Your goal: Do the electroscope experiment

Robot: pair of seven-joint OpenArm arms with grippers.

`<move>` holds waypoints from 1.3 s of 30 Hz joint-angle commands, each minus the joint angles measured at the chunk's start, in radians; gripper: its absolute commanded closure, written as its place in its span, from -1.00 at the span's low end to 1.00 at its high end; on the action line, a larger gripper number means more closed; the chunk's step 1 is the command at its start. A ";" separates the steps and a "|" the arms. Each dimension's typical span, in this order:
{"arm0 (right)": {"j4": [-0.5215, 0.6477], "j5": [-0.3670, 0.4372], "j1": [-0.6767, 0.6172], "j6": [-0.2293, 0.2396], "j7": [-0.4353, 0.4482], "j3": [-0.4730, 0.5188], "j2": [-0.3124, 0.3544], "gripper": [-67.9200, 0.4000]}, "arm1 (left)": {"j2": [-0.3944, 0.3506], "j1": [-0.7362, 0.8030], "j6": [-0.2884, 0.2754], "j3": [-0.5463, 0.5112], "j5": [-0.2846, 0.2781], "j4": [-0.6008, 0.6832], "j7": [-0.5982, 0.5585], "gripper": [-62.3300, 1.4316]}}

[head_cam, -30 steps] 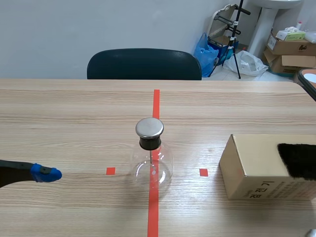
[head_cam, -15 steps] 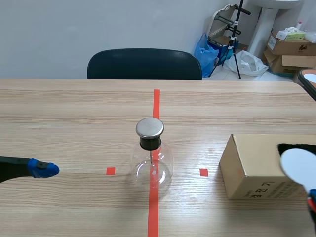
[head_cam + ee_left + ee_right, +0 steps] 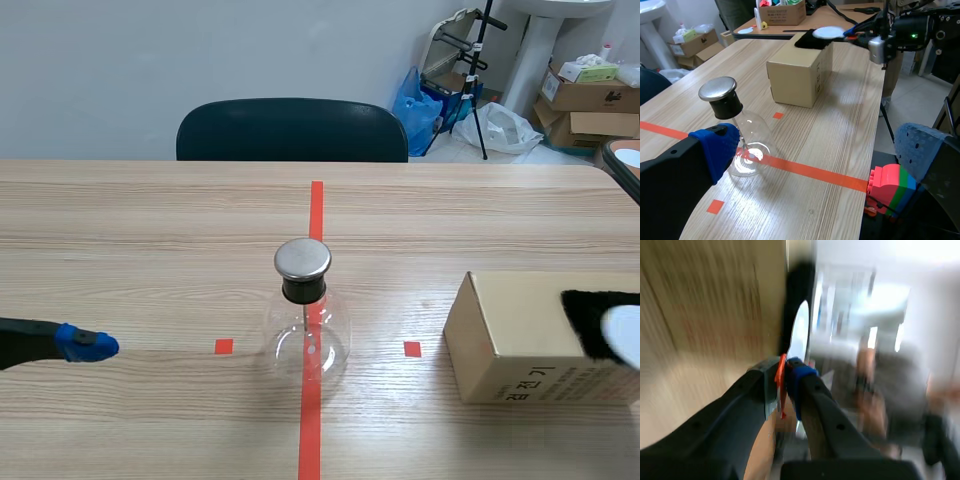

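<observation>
The right end effector (image 3: 787, 374) is clamped on the orange handle (image 3: 782, 390) of a white disc (image 3: 799, 335), which sits at the black fur (image 3: 588, 318) on the box (image 3: 510, 340) just ahead. This looks like the charging step: rub the disc flat on the fur, touching only the handle, before carrying it to the cap (image 3: 303, 259) of the flask (image 3: 307, 335), well off to its left. The left end effector (image 3: 815, 150), wide open and empty, has the flask just ahead.

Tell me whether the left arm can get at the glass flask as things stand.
Probably yes. The left tool is open, and only bare table lies between it and the flask; the box sits on the flask's other side.
</observation>
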 commanded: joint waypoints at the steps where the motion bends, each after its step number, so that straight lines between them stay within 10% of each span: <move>1: 0.003 0.030 0.005 -0.049 -0.051 -0.010 -0.006 0.95 | 0.000 0.008 0.002 -0.005 -0.014 0.015 -0.011 -1.00; 4: 0.003 0.026 -0.006 -0.049 -0.309 -0.008 -0.008 0.95 | 0.000 0.008 0.002 -0.005 -0.014 0.015 -0.011 -1.00; 9: 0.003 0.015 0.006 -0.049 -0.002 -0.011 -0.004 0.95 | 0.000 0.008 0.002 -0.005 -0.014 0.015 -0.011 -1.00; 13: -0.003 0.025 -0.003 -0.049 -0.272 -0.010 -0.012 0.95 | 0.000 0.007 0.002 -0.005 -0.018 0.015 -0.011 -1.00; 18: -0.013 0.017 0.000 -0.049 -0.005 -0.011 -0.008 0.95 | 0.000 0.008 0.002 -0.005 -0.018 0.015 -0.011 -1.00; 22: -0.013 0.041 -0.026 -0.049 -0.262 -0.010 -0.014 0.95 | 0.000 0.008 0.002 -0.005 -0.018 0.015 -0.006 -1.00; 26: -0.012 0.032 -0.017 -0.049 0.000 -0.018 -0.016 0.95 | 0.000 0.008 0.002 -0.005 -0.018 0.015 -0.006 -1.00; 31: -0.012 0.033 -0.026 -0.049 -0.257 -0.011 -0.022 0.95 | 0.000 0.008 0.002 -0.005 -0.018 0.015 -0.006 -1.00; 35: -0.012 0.023 -0.008 -0.049 -0.024 -0.012 -0.023 0.95 | 0.000 0.008 0.002 -0.005 -0.018 0.015 -0.006 -1.00; 39: -0.012 0.037 -0.014 -0.049 -0.309 -0.010 -0.026 0.95 | 0.000 0.008 0.002 -0.005 -0.018 0.015 -0.006 -1.00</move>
